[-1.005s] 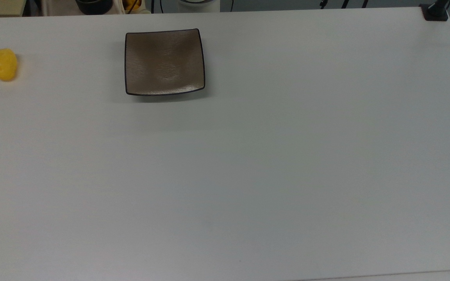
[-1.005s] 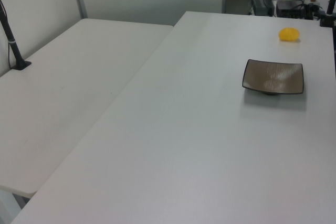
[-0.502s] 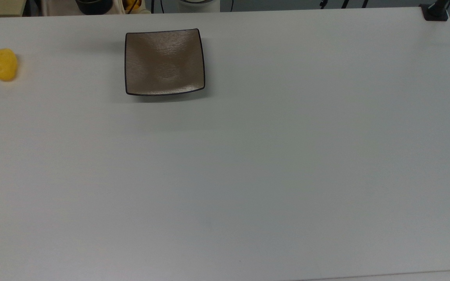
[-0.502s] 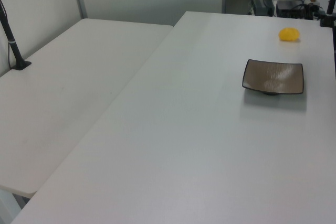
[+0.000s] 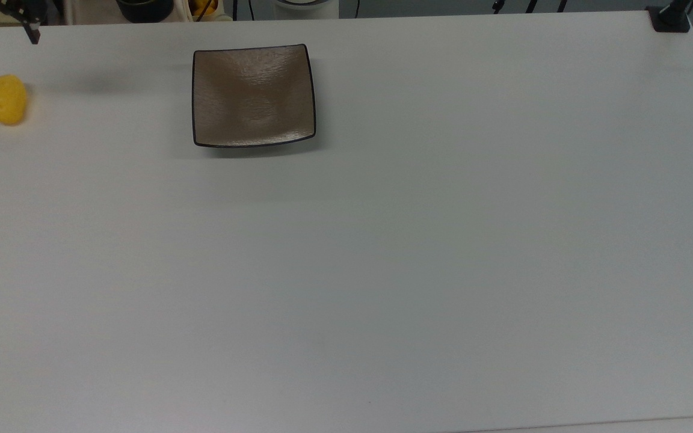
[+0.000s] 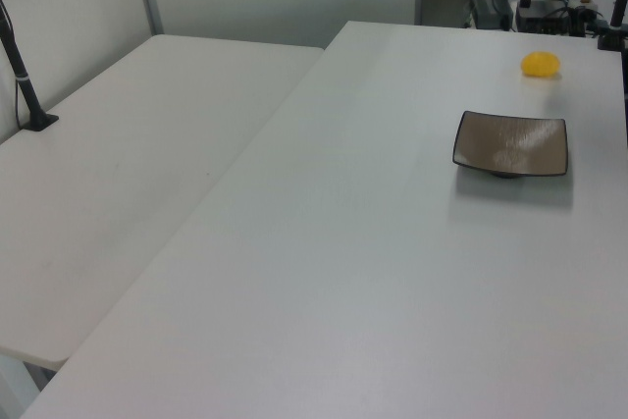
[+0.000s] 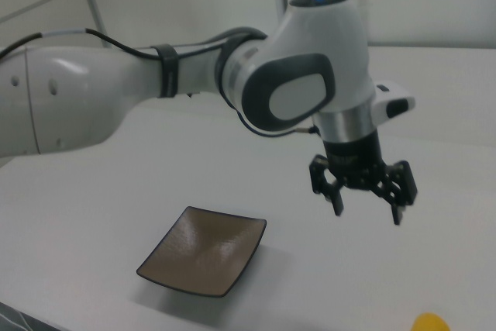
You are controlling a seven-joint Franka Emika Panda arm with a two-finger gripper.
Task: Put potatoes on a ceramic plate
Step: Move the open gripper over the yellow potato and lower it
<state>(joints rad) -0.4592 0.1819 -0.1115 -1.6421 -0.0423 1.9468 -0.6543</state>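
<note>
Yellow-orange potato (image 5: pixel 5 100): lies on the white table (image 5: pixel 382 252) at the far left of the top view, upper part of the frame; small lumpy oval, glossy. In the left view it sits at upper right (image 6: pixel 540 65); in the right view a sliver shows at the bottom edge, right of centre (image 7: pixel 428 322).
Ceramic plate (image 5: pixel 253 96): square, brownish-taupe, thin dark rim, edges curled up, bare. Upper left-centre of the top view; right side of the left view (image 6: pixel 510 144); lower left-centre of the right view (image 7: pixel 204 250).
Potato vs plate: well apart, not touching.
Gripper (image 7: pixel 366 213): right of centre in the right view, hanging above the table, fingers pointing down, jaws spread wide, nothing between them. Both dark fingertips poke in at the top view's upper left corner (image 5: pixel 32 33).
Arm (image 7: pixel 155 91): white Franka, reaching in from the right view's left.
Gripper vs potato: apart; the gripper is higher in the frame than the potato.
</note>
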